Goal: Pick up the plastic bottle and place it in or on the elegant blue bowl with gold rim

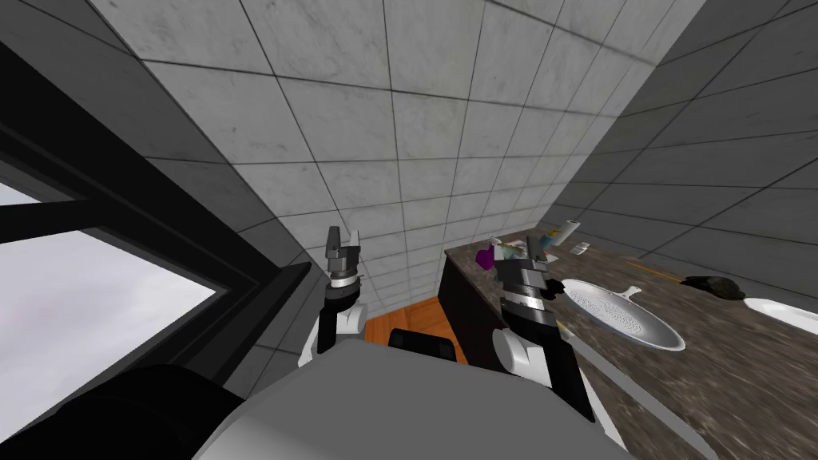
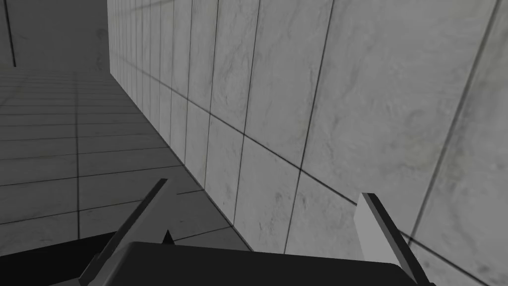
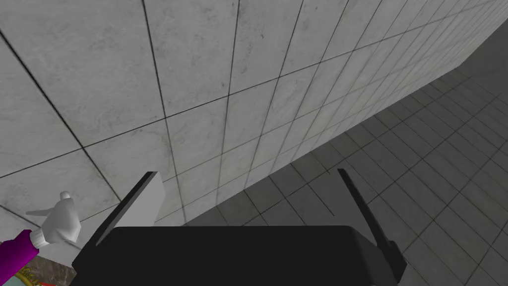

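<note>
Here both arms are raised before the tiled wall (image 1: 359, 120). The left gripper (image 1: 343, 237) has its fingers spread wide. The right gripper (image 1: 523, 254), at the counter (image 1: 719, 375), is spread likewise. The purple bottle (image 1: 484, 257), with a white spray head, stands at the counter's end just beside the right gripper. At its base shows a bit of pale blue and gold, seemingly the bowl (image 3: 22, 277). Whether the bottle sits in it I cannot tell. A white pan (image 1: 623, 315) lies farther along.

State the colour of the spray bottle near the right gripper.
Spray bottle: purple body, white trigger head; clearest in right wrist view.
</note>
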{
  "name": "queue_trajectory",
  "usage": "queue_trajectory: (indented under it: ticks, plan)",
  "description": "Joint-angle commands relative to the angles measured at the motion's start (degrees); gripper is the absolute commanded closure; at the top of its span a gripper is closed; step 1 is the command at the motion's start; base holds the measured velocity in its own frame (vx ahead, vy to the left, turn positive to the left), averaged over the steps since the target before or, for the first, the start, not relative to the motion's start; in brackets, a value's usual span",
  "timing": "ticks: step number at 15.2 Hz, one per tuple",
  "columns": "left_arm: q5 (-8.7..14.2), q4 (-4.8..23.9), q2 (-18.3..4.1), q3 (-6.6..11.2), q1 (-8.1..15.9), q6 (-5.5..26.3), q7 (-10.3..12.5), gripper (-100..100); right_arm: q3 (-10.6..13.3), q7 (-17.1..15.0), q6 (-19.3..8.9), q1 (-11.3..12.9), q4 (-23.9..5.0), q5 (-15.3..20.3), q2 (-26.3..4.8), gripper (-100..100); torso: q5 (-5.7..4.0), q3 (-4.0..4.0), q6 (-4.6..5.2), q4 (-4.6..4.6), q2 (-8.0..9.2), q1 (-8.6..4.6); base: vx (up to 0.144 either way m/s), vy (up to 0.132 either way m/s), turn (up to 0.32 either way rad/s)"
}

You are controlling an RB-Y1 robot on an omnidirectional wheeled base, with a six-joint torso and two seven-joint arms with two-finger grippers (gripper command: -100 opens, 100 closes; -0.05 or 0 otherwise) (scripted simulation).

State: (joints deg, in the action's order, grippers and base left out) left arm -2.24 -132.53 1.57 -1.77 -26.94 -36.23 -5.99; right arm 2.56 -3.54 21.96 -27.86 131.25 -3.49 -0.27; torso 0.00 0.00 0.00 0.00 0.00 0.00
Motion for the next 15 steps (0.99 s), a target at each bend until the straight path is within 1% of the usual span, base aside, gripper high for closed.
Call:
queue_trajectory:
  ticks: [1,4,5,8,12,13,15]
  plan:
    - [0.00,0.00,0.00,0.00,0.00,0.00,0.00,0,-0.07,0.41,-0.13,-0.14,-0.50,0.26,-1.71,-100,0.00,0.00,0.00,0.00,0.00,0.00,0.000,0.000,0.000]
    - [0.00,0.00,0.00,0.00,0.00,0.00,0.00,0,-0.35,1.98,-0.61,-0.71,-2.44,1.26,-5.59,-100,-0.01,-0.03,0.00,-0.01,-0.04,-0.03,0.015,0.002,-0.034]
    - [0.00,0.00,0.00,0.00,0.00,0.00,0.00,0,-0.35,1.98,-0.61,-0.71,-2.44,1.26,-5.59,-100,-0.01,-0.04,0.01,-0.02,-0.06,-0.03,0.022,0.003,-0.027]
    - [0.00,0.00,0.00,0.00,0.00,0.00,0.00,0,-0.78,4.42,-1.31,-1.68,-5.47,2.79,-9.37,-100,-0.01,-0.05,0.01,-0.02,-0.09,-0.03,0.026,0.002,-0.043]
    - [0.00,0.00,0.00,0.00,-0.01,0.00,0.00,0,-1.52,8.50,-2.39,-3.34,-10.46,5.40,-14.02,-100,-0.01,-0.10,0.02,-0.05,-0.17,-0.05,0.044,0.002,-0.063]
    - [0.00,0.00,0.00,0.00,-0.01,0.00,0.00,0,-1.52,8.50,-2.39,-3.34,-10.46,5.40,-14.02,-100,-0.01,-0.11,0.02,-0.05,-0.18,-0.03,0.038,0.006,-0.043]
    - [0.00,0.00,0.00,0.00,-0.01,0.00,0.00,0,-1.96,10.73,-2.94,-4.18,-13.10,6.92,-16.21,-100,-0.01,-0.09,0.01,-0.04,-0.16,-0.03,0.034,0.002,-0.042]
